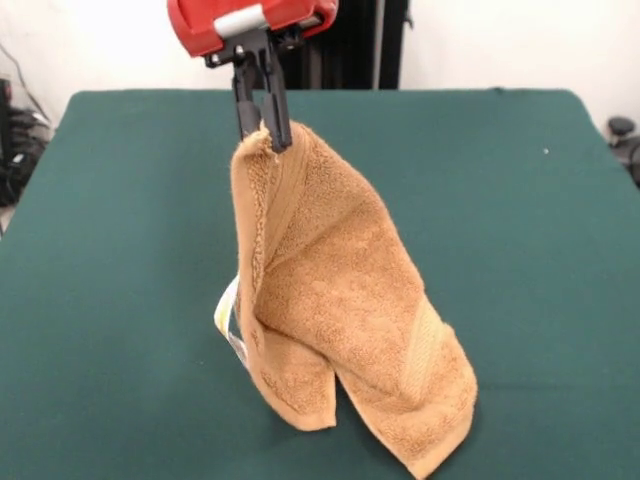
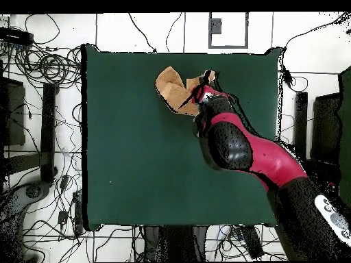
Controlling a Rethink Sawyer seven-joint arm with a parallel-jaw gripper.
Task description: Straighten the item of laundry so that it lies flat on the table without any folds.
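Observation:
The tan terry-cloth towel (image 1: 340,310) hangs from one corner, lifted above the dark green table (image 1: 520,260). Its lower part drapes in folds, with the bottom ends near or touching the table at the front. A small white-yellow tag (image 1: 228,312) shows at its left edge. My gripper (image 1: 268,135) is shut on the towel's top corner, coming down from the red arm head. In the overhead view the towel (image 2: 173,90) shows near the table's far edge, with the gripper (image 2: 203,83) beside it and the arm (image 2: 240,147) covering part of it.
The green table (image 2: 137,157) spreads wide on all sides of the towel. Cables and equipment (image 2: 41,68) lie on the floor around the table. The robot's dark pedestal (image 1: 350,45) stands behind the far edge.

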